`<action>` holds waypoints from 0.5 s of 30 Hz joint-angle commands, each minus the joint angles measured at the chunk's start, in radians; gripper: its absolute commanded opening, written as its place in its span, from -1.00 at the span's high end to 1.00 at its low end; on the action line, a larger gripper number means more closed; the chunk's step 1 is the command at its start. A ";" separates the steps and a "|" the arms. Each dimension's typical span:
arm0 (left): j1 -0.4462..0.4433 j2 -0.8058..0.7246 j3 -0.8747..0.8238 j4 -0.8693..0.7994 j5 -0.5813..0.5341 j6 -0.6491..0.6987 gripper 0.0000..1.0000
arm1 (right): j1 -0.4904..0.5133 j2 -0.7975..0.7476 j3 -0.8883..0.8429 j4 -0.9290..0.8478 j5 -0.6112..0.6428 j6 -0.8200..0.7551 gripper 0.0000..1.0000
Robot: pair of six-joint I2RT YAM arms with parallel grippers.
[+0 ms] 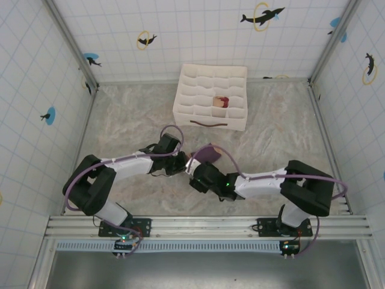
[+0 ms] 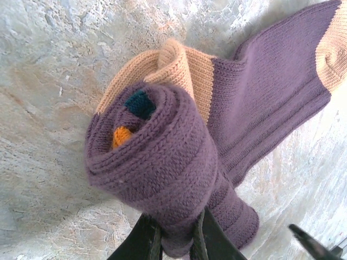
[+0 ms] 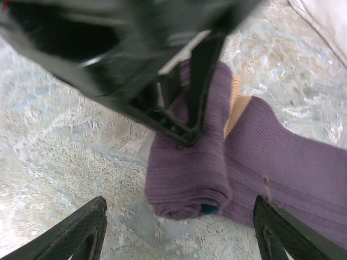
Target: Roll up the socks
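Observation:
The dark purple sock (image 2: pixel 255 103) lies on the table, its near part wound into a roll (image 2: pixel 162 157) with teal and orange bits showing at the core. A tan-orange band (image 2: pixel 179 65) peeks out behind the roll. My left gripper (image 2: pixel 178 234) is shut on the roll's lower end. The right gripper (image 3: pixel 180 208) stands open, one finger on each side of the roll (image 3: pixel 190 173), not touching it. From above, both grippers (image 1: pixel 182 164) (image 1: pixel 195 173) meet at the sock (image 1: pixel 209 153). A beige and dark red sock bundle (image 1: pixel 221 102) sits in a box compartment.
The white gridded organiser box (image 1: pixel 198 84) stands at the back centre, its dark handle facing the arms. Tiled walls enclose the marbled table (image 1: pixel 126 120) on three sides. The unrolled length of the purple sock stretches away to the right of the roll.

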State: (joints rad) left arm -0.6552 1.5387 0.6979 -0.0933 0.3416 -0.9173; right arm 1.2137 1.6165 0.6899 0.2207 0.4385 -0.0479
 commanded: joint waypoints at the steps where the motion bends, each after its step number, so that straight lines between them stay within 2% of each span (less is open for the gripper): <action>1: 0.003 -0.008 -0.025 -0.063 0.002 -0.009 1.00 | 0.026 0.078 0.058 0.072 0.186 -0.125 -0.43; 5: 0.002 -0.004 -0.031 -0.059 0.002 -0.011 1.00 | 0.029 0.172 0.116 0.093 0.234 -0.147 -0.39; 9: 0.001 -0.007 -0.035 -0.057 0.006 -0.010 1.00 | 0.026 0.222 0.124 0.125 0.220 -0.157 -0.33; 12: 0.002 -0.012 -0.037 -0.058 0.006 -0.008 1.00 | 0.019 0.244 0.121 0.121 0.215 -0.145 -0.18; 15: 0.002 -0.010 -0.037 -0.058 0.006 -0.006 1.00 | 0.001 0.238 0.088 0.122 0.173 -0.107 0.07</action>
State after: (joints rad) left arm -0.6403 1.5375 0.6849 -0.0807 0.3401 -0.9211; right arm 1.2465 1.8164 0.7956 0.3695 0.6270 -0.1791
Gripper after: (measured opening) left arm 0.131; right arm 0.477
